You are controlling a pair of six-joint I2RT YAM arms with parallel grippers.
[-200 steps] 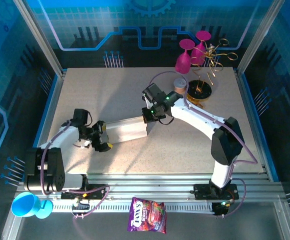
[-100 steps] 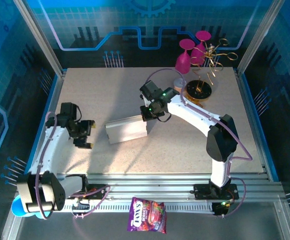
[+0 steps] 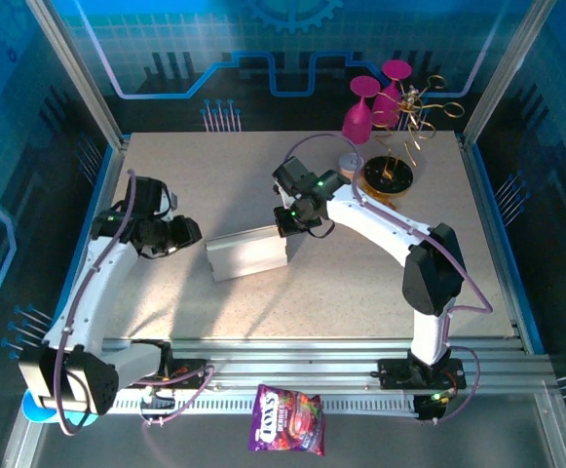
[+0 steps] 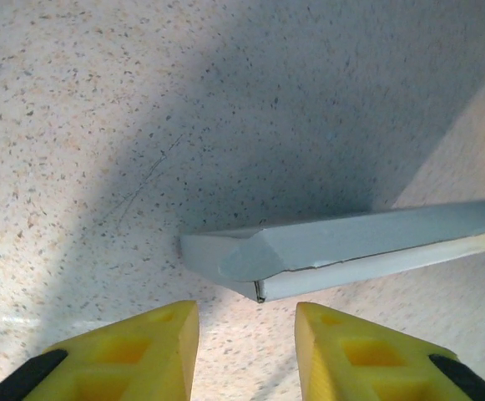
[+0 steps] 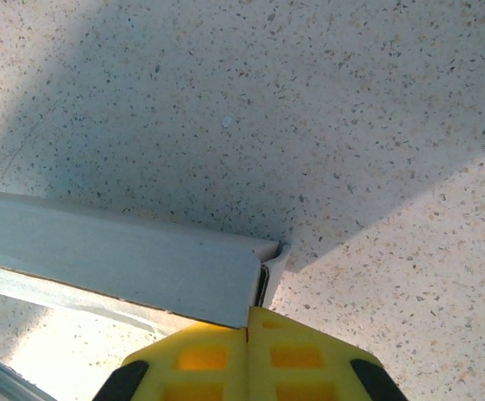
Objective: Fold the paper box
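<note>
Paper box (image 3: 246, 253) laid in the middle of the table (image 3: 390, 283), left gripper (image 4: 246, 334) held partly open just beside its left end, nothing gripped, right gripper (image 5: 249, 334) shut tight at its right end.

**A robot test cell, lab or demo hall**

Two slim white machines, the left arm (image 3: 93, 283) and the right arm (image 3: 390, 229), are bolted to a ribbed aluminium rail (image 3: 312, 375) behind their hands. Purple cables (image 3: 68, 341) loop along them. The speckled tabletop (image 3: 380, 283) under the left hand (image 3: 187, 232) and the right hand (image 3: 287, 222) is boxed in by aluminium posts (image 3: 73, 68). Beyond the hands runs a blue backdrop (image 3: 292, 39) printed with a gear and circuit lines. The things set out are a loose mix of props. Pink goblets (image 3: 360, 112) and a gold wire stand (image 3: 399, 161) sit past the right hand. A candy bag (image 3: 287, 419) and a blue cup (image 3: 54, 400) lie behind both hands, off the tabletop.
</note>
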